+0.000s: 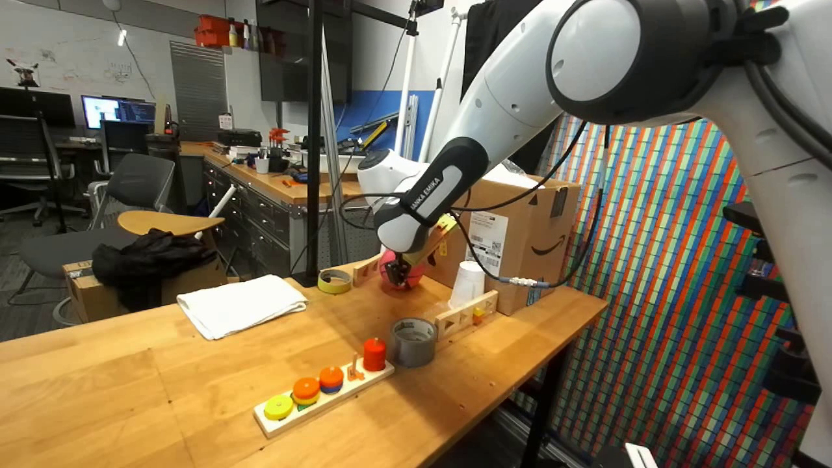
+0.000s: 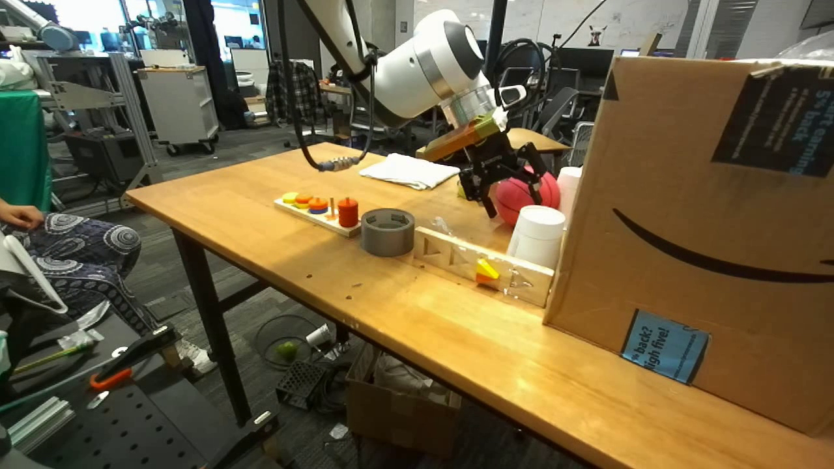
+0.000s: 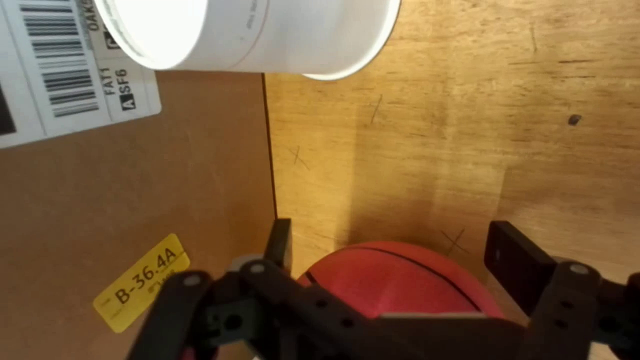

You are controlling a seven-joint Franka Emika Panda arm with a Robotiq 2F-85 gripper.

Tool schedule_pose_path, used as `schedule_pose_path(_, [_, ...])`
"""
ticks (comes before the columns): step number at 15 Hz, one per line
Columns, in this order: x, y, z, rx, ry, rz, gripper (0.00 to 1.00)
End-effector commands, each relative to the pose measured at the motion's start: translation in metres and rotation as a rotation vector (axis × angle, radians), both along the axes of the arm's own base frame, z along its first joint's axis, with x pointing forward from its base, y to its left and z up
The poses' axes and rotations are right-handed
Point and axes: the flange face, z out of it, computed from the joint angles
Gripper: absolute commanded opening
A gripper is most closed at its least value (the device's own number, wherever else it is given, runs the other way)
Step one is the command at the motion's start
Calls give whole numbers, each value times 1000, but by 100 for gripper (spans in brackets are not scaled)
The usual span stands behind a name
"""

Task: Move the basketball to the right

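Observation:
The basketball is a small pinkish-red ball with black lines, resting on the wooden table beside the cardboard box. It shows in both exterior views (image 1: pixel 415 275) (image 2: pixel 549 191) and at the bottom of the wrist view (image 3: pixel 395 280). My black gripper is over the ball in both exterior views (image 1: pixel 398 274) (image 2: pixel 515 205). In the wrist view my gripper (image 3: pixel 392 245) is open, with one finger on each side of the ball. A gap shows between the ball and the right finger; whether the left finger touches it I cannot tell. The gripper body hides the ball's lower part in the wrist view.
The cardboard box (image 1: pixel 520 234) stands close by the left finger in the wrist view (image 3: pixel 215 165). A white cup (image 2: pixel 539 231) stands near the ball, behind a wooden rail (image 2: pixel 456 255). Grey tape (image 1: pixel 414 344), a stacking toy (image 1: pixel 325 400), yellow tape (image 1: pixel 334 282) and white cloth (image 1: pixel 244 304) lie around.

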Motion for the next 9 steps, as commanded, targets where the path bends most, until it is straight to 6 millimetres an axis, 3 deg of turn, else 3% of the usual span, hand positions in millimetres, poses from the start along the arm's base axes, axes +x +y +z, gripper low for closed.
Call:
schedule_pose_path(1, [-12,3,22,5,-17,0,100])
schedule_pose_path(5, [-20,19,44,15,-45,24,100])
schedule_pose_path(9, [-29,67,77,51,-102,106,100])
